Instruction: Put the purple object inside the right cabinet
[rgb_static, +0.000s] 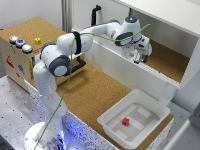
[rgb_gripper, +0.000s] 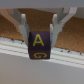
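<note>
The purple object (rgb_gripper: 38, 45), a cube lettered in yellow, is gripped between the fingers of the tool (rgb_gripper: 39, 31), which is closed against its sides. It is held just above the front edge of the right cabinet (rgb_static: 165, 62).

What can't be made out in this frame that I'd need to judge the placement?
- Purple object: unseen in the exterior view, hidden behind the hand; only the wrist view shows it between the fingers.
- Whether it rests on the right cabinet floor or hangs above it: neither view shows its underside.
- Its lower yellow letter: too blurred in the wrist view.
- The cabinet's far end: cut off by the exterior view's right edge.
</note>
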